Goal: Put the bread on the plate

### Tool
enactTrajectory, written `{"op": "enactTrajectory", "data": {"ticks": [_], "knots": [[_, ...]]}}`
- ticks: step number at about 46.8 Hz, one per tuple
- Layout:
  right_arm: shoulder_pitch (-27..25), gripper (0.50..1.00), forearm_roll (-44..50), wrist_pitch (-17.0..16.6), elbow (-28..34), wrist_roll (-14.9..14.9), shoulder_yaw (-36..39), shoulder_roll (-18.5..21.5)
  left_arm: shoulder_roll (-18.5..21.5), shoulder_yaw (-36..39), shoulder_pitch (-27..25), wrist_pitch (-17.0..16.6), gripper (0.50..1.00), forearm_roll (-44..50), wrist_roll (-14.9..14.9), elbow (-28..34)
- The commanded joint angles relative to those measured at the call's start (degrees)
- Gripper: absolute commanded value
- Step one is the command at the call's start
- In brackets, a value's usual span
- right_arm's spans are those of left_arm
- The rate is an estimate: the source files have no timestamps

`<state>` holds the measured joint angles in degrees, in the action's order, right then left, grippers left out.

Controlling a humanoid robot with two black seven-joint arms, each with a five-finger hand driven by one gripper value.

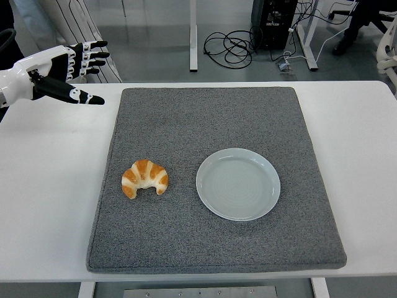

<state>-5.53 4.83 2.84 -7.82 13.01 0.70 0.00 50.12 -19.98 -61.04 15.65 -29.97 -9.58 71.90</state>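
A white table [49, 186] is seen from above, its near edge at the bottom. Most of its middle is covered by a grey mat [186, 118], laid flat and roughly square. On the right half of the mat a pale round plate [238, 184] is set, with nothing on it. The bread [145, 177], a golden crescent with pale stripes, is laid on the mat just left of the plate, apart from it, its two tips turned towards the near edge. The bread is not touched by any hand.

The left hand [71, 71] is held above the table's far left corner, well apart from the bread and outside the mat. Its fingers [93, 56] are stretched out and spread, nothing being held, and the thumb is pointed to the right towards the mat's far corner.

Beyond the table a grey floor is seen, with black cables [228, 48] coiled beside white table legs [193, 34], and striped cloth [68, 22] at the top left
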Motion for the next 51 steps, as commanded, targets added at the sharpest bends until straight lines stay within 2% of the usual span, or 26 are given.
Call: {"op": "enactTrajectory", "data": {"ticks": [1, 15, 25, 51], "knots": [[-0.01, 1.0, 0.0, 0.06, 0.0, 0.0, 0.0, 0.0, -0.11, -0.06, 0.14, 0.08, 1.0, 0.0, -0.08, 0.0], [-0.01, 1.0, 0.0, -0.03, 0.0, 0.0, 0.0, 0.0, -0.37, -0.5, 0.05, 0.61, 1.0, 0.61, -0.08, 0.0], [-0.01, 1.0, 0.09, -0.03, 0.0, 0.0, 0.0, 0.0, -0.72, -0.06, 0.14, 1.57, 1.0, 6.33, -0.17, 0.0], [-0.01, 1.0, 0.0, -0.03, 0.0, 0.0, 0.0, 0.0, -0.46, -0.24, -0.39, 1.49, 1.0, 7.65, 0.18, -0.27]]}}
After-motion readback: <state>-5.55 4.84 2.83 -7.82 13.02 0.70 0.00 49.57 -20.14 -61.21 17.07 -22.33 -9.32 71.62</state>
